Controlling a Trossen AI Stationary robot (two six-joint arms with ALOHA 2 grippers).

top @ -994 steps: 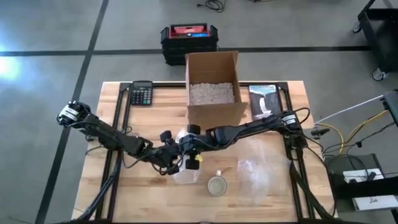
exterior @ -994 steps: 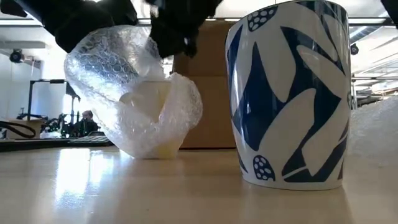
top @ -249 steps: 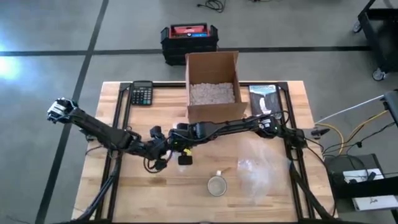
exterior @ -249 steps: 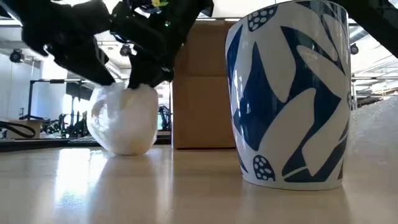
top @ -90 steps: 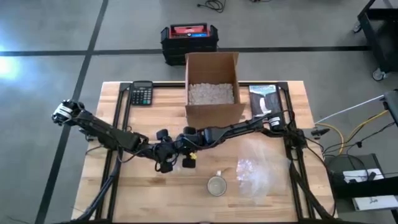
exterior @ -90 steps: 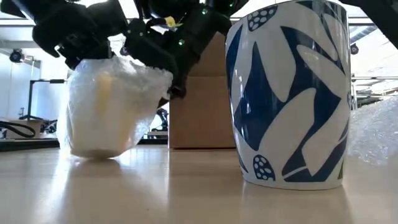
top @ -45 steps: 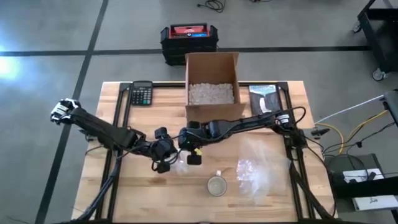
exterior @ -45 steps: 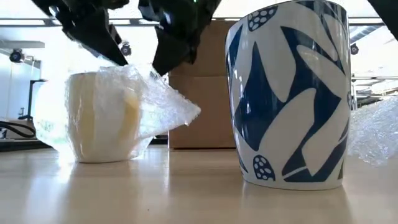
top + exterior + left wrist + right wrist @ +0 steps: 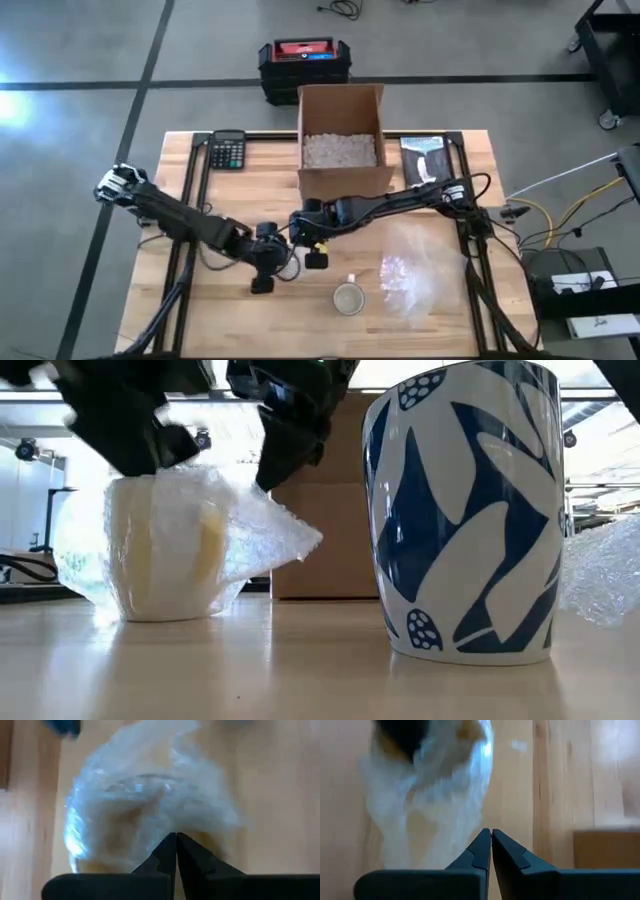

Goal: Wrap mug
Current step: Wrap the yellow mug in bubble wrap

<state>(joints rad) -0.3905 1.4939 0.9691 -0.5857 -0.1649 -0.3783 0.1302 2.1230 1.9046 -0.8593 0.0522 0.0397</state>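
1. At table centre, the cream mug (image 9: 165, 550) sits mostly inside bubble wrap (image 9: 270, 535), about 10 o'clock from the blue mug (image 9: 465, 510).
2. Left gripper (image 9: 176, 842) and right gripper (image 9: 491, 837) are both pinched closed, holding nothing.
3. A loose flap is left to tuck, I'd say.

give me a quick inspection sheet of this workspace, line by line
Surface: wooden table, bare at its front left.
Job's things: wrapped mug upright; blue-patterned mug unwrapped; spare bubble wrap beside it.
Clutter: calculator, cardboard box of packing fill.
Grippers: left gripper and right gripper shut, at the wrapped mug.
Cables: loose leads off the right edge.
Surroundings: black-and-red case on the floor.
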